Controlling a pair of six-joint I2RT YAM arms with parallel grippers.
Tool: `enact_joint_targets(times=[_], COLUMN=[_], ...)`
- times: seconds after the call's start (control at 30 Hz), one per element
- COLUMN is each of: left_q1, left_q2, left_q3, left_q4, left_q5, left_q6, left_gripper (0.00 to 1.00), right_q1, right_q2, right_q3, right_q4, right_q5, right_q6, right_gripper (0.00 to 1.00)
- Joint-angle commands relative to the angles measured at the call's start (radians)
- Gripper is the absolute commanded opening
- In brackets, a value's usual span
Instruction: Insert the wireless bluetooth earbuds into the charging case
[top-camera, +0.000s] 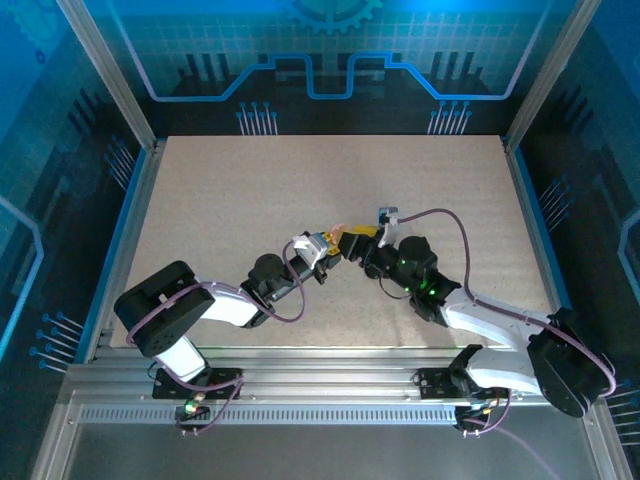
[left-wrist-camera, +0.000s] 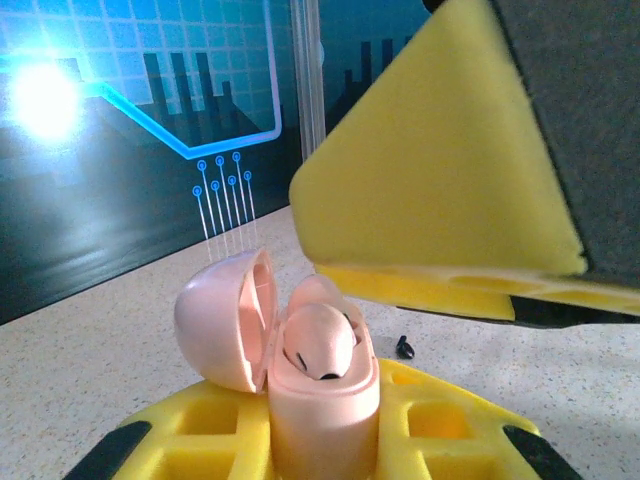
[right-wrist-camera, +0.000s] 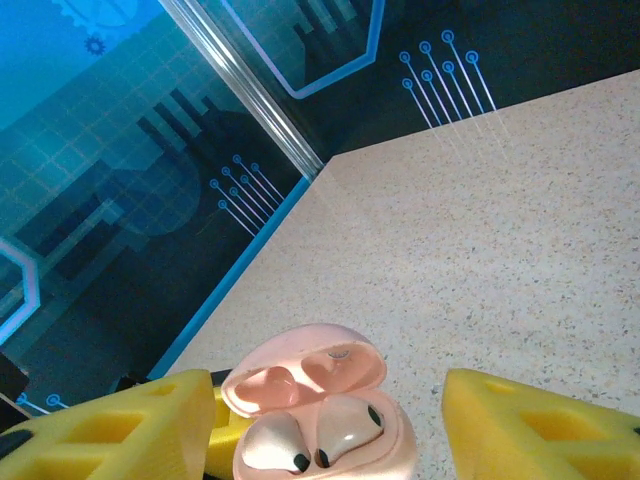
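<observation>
The pink charging case (left-wrist-camera: 325, 410) stands upright with its lid (left-wrist-camera: 220, 320) hinged open, and my left gripper (left-wrist-camera: 325, 445) is shut on its body between yellow fingers (left-wrist-camera: 450, 420). Two pale pinkish-white wireless bluetooth earbuds (right-wrist-camera: 270, 442) (right-wrist-camera: 348, 425) sit in the case's wells under the open lid (right-wrist-camera: 300, 375). My right gripper (right-wrist-camera: 330, 415) hangs just above the case, open, its yellow fingers (right-wrist-camera: 120, 430) well apart on either side and touching nothing. A tiny black speck (left-wrist-camera: 405, 347) lies on the table behind the case. Both grippers meet mid-table (top-camera: 345, 243).
The speckled beige table (top-camera: 250, 190) stretches on all sides. A blue-edged rail and dark glowing walls (right-wrist-camera: 250, 230) close it off at the left and the back. The right gripper's big yellow finger (left-wrist-camera: 440, 170) looms over the case in the left wrist view.
</observation>
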Motion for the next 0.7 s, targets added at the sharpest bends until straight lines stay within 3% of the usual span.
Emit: enact_joint_targets(times=[0.0, 0.27, 0.4, 0.57, 0.67], left_q1=[-0.010, -0.009, -0.009, -0.009, -0.009], left_q2=[-0.026, -0.025, -0.026, -0.031, -0.039], left_q3=[0.011, 0.010, 0.007, 0.002, -0.004], left_q4=[0.049, 0.049, 0.050, 0.049, 0.049], left_q5=[0.018, 0.019, 0.025, 0.056, 0.077], left_q6=[-0.003, 0.007, 0.008, 0.016, -0.009], left_gripper=[0.20, 0.20, 0.20, 0.20, 0.20], right_q1=[0.010, -0.021, -0.070, -0.169, -0.215], right_q2=[-0.025, -0.055, -0.085, -0.122, -0.155], right_q3=[0.039, 0.077, 0.116, 0.156, 0.167], right_q4=[-0.017, -0.078, -0.209, -0.351, -0.436], right_q5=[-0.019, -0.065, -0.103, -0.262, -0.329], right_q6=[-0.028, -0.044, 0.002, -0.034, -0.153], right_gripper=[0.64, 0.67, 0.74, 0.73, 0.73])
